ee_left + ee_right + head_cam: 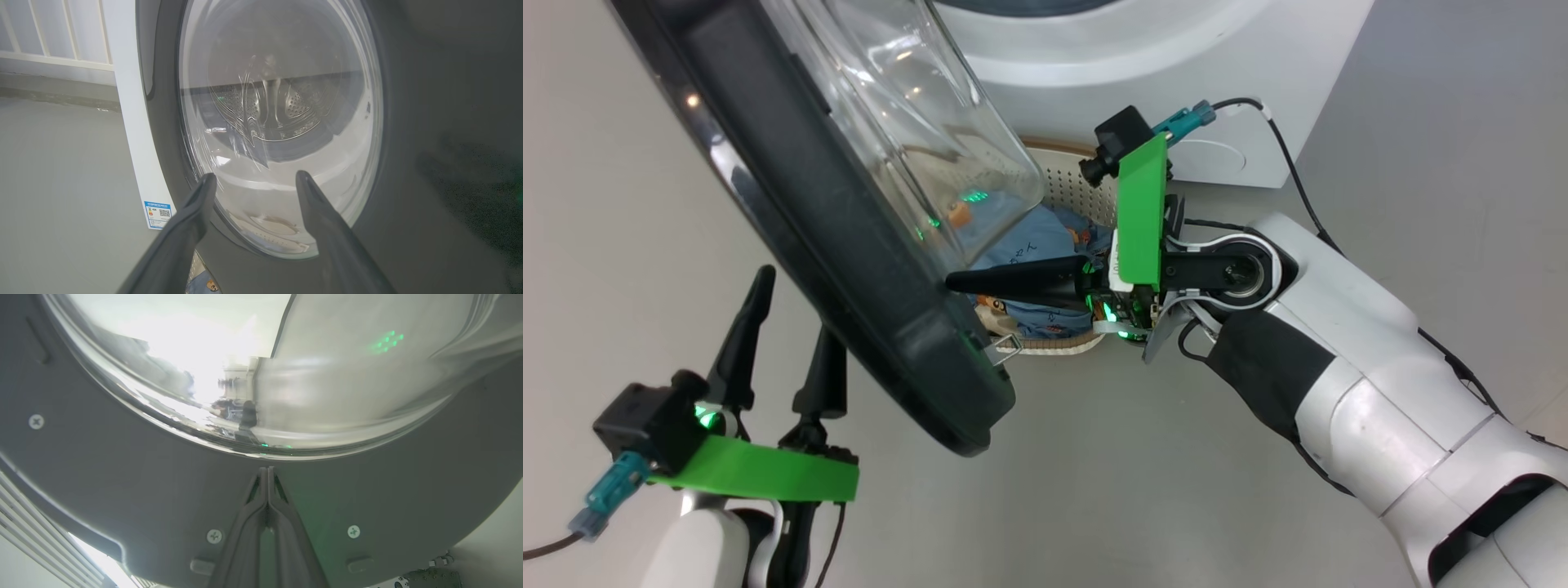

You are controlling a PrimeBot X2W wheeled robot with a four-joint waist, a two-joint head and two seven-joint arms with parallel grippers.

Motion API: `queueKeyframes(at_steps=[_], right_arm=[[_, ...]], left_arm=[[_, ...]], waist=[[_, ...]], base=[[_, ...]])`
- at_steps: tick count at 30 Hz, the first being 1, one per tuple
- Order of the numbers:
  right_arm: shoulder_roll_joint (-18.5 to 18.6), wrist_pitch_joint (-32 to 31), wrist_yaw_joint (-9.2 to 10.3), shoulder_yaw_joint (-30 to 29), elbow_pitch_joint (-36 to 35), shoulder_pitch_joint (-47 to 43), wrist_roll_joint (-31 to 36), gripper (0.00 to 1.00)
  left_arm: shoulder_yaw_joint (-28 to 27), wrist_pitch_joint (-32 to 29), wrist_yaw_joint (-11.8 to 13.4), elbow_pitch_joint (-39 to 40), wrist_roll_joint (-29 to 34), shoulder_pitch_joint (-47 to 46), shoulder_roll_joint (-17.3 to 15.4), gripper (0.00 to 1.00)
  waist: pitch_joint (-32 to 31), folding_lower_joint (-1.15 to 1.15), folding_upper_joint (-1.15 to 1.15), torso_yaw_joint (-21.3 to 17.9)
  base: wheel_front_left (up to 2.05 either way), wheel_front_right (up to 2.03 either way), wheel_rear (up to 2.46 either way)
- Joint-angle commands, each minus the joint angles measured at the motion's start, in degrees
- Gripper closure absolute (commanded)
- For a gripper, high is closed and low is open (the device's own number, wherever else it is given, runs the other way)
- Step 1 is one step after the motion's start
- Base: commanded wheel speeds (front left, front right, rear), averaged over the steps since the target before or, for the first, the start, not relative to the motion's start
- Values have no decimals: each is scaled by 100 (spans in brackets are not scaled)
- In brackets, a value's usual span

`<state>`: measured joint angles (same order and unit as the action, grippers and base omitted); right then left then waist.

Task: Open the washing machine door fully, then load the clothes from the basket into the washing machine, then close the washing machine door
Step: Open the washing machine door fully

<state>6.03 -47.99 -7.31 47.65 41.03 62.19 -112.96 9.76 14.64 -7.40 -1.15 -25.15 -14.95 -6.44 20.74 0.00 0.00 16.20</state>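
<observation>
At the washing machine door (pixel 849 269) rim, push steadily with your pressed-together right gripper (pixel 267 470); hold spread left gripper (pixel 255 175) clear.

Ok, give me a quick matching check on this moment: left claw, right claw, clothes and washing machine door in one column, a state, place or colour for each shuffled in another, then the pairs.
1 left claw
2 right claw
3 clothes
4 washing machine door

A in the basket
B black rim, clear glass centre
C open, empty
D shut

Pairs: 1-C, 2-D, 3-A, 4-B
</observation>
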Motion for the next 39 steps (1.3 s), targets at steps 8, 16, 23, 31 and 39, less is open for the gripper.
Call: queueKeyframes(at_steps=[8, 16, 23, 31, 39], right_arm=[[184, 408, -18, 266, -569, -432, -519, 100], [675, 947, -18, 498, -1180, -830, -998, 100], [1121, 1458, -18, 670, -1805, -1249, -1403, 100], [1546, 2028, -18, 675, -2521, -1822, -1733, 100], [1863, 2542, -18, 422, -3016, -2505, -1795, 100]], left_arm=[[-363, 36, -9, 95, 95, 189, -209, 0], [-437, 36, -9, 51, 204, 417, -236, 0], [-626, 36, -9, 29, 250, 676, -265, 0], [-837, 36, -9, 9, 356, 1015, -234, 0], [-1101, 36, -9, 11, 443, 1336, -249, 0]], waist=[[-254, 0, 0, -136], [-586, 0, 0, -293], [-907, 0, 0, -465], [-1283, 0, 0, -726], [-1635, 0, 0, -1032]], base=[[0, 0, 0], [0, 0, 0], [0, 0, 0], [0, 0, 0], [0, 0, 0]])
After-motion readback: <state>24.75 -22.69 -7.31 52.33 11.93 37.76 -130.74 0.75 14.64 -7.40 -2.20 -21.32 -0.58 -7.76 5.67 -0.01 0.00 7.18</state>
